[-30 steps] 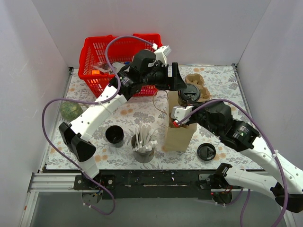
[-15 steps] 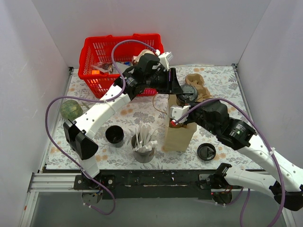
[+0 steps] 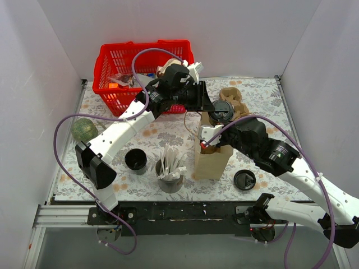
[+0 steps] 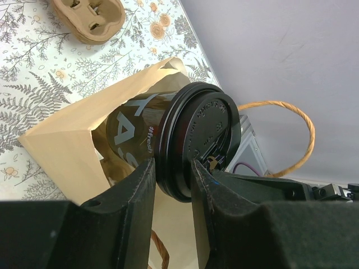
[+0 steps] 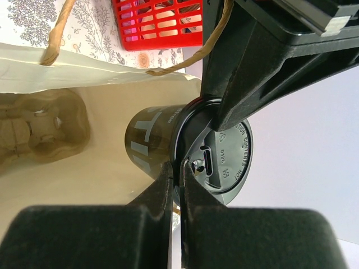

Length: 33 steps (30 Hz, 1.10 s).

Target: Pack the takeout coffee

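The takeout coffee (image 3: 222,110), a dark cup with a black lid, hangs tilted over the open mouth of the brown paper bag (image 3: 212,159). My left gripper (image 3: 211,106) is shut on the lid's rim. In the left wrist view the gripper (image 4: 173,174) clamps the lid (image 4: 205,137) and the cup's bottom (image 4: 134,140) is inside the bag (image 4: 61,140). My right gripper (image 3: 205,139) is shut on the bag's near top edge. In the right wrist view the gripper (image 5: 178,179) sits right below the cup (image 5: 147,140), with the bag's inside (image 5: 84,168) to the left.
A red basket (image 3: 140,67) stands at the back left. A brown cardboard cup carrier (image 3: 234,100) lies behind the bag. A lidless black cup (image 3: 136,159), a grey cup of white utensils (image 3: 171,171), a loose black lid (image 3: 244,180) and a green ball (image 3: 84,130) are on the table.
My left gripper has moved slightly down and closed on the coffee's lid. My right arm has shifted a little left while holding the bag's edge.
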### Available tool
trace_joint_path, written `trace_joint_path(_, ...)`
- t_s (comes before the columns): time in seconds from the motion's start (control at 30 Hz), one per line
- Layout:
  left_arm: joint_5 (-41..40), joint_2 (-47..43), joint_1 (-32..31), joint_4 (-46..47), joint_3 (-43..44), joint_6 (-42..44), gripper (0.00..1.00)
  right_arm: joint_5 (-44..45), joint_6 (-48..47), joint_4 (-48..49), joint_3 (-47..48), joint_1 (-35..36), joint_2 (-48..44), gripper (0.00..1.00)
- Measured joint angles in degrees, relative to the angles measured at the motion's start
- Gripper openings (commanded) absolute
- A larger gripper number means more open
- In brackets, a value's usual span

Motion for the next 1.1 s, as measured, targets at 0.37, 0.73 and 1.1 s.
trace_joint_path(0.37, -0.9, 0.0, 0.0, -0.1, -0.1, -1.2, 0.08, -1.6, 2.3, -1.5, 0.3, 0.0, 0.0, 0.43)
trace_joint_path(0.73, -1.0, 0.9, 0.0, -0.3, -0.7, -1.3, 0.05, -6.1, 8.4, -4.0, 4.0, 0.0, 0.2, 0.7)
trace_joint_path(1.1, -3.8, -2.3, 1.4, 3.1, -8.4, -6.4, 0.08, 0.3, 50.0, -8.7, 26.9, 0.0, 6.1, 0.72)
